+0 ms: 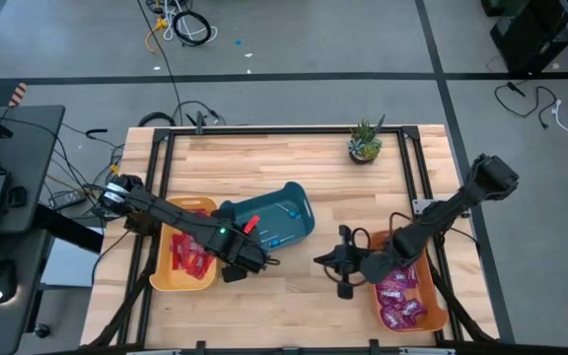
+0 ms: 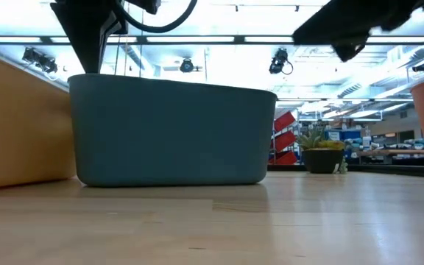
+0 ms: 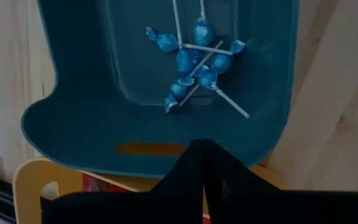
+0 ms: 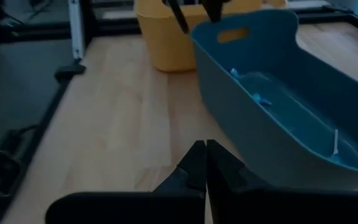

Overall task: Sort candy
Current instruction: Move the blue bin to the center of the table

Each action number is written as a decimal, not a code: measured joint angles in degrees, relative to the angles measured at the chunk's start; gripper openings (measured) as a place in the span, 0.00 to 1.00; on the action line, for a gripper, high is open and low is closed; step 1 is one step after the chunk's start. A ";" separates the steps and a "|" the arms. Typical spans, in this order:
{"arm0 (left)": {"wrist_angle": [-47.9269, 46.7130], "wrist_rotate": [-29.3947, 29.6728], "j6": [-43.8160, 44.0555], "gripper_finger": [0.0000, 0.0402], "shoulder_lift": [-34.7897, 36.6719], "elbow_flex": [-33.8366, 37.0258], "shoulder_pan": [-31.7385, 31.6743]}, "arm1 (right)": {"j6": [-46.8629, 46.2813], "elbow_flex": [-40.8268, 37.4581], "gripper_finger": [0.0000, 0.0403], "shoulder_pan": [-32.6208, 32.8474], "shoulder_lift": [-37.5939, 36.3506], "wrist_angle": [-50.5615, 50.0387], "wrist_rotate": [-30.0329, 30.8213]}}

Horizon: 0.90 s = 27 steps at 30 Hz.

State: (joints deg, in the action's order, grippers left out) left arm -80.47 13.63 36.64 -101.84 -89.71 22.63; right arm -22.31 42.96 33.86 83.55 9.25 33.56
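We see the candy already lying in three plastic bins. The blue lollipops (image 3: 194, 59) are small twisted-wrapper sweets on thin white sticks, heaped in a loose cluster with sticks crossing, on the floor of the teal bin (image 1: 269, 217); they lie just ahead of our left gripper (image 3: 202, 149), whose two dark fingers are pressed together with nothing between them, their tips over the bin's near rim beside its handle slot. The flat red packets (image 1: 189, 254) fill the yellow bin (image 1: 169, 279), which sits under and behind those fingertips, touching the teal bin. The shiny purple-magenta packets (image 1: 402, 296) are piled in the orange bin (image 1: 440, 314), behind our right gripper (image 4: 204, 152). That gripper's fingers are also closed on nothing, high over the bare wooden table (image 1: 294, 296), with the teal bin's outer wall just ahead and to one side of the tips. A small potted plant (image 1: 364, 144) stands well beyond both grippers, near the table's far edge.
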 joint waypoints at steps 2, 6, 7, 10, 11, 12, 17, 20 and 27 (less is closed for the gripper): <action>-0.02 0.14 0.00 0.00 0.00 0.04 0.00 | 0.02 0.00 0.00 1.00 -1.72 -0.43 -0.02; 0.13 0.52 0.02 0.00 0.00 0.04 0.00 | 1.31 0.00 0.00 2.76 -4.29 -0.35 0.00; 0.26 0.72 0.02 0.00 0.00 0.04 0.00 | 1.43 0.00 0.00 3.15 -4.75 -0.32 0.00; 0.69 2.05 0.01 0.00 0.00 0.04 0.00 | 1.59 0.00 0.00 4.10 -5.76 -0.32 0.41; 1.18 2.27 -0.15 0.00 0.00 0.04 0.00 | 1.78 0.00 0.00 4.40 -5.92 -0.34 1.04; 1.86 2.39 -0.32 0.00 0.00 0.04 0.00 | 1.92 0.00 0.00 4.65 -5.99 -0.38 1.48; 6.75 2.83 -2.76 0.00 0.09 1.55 0.00 | 1.95 0.00 0.00 5.06 -5.99 -0.36 2.56; 6.81 2.75 -2.74 0.00 0.07 3.63 0.00 | 2.23 0.00 0.00 5.06 -5.99 -0.41 2.63; 8.48 -0.07 -0.55 0.00 0.07 8.05 0.00 | 2.56 0.00 0.00 5.04 -5.99 -0.34 2.65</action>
State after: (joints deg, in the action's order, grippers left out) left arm -71.99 13.56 36.09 -101.78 -81.66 22.63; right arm -19.75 42.96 38.89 77.56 8.91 36.21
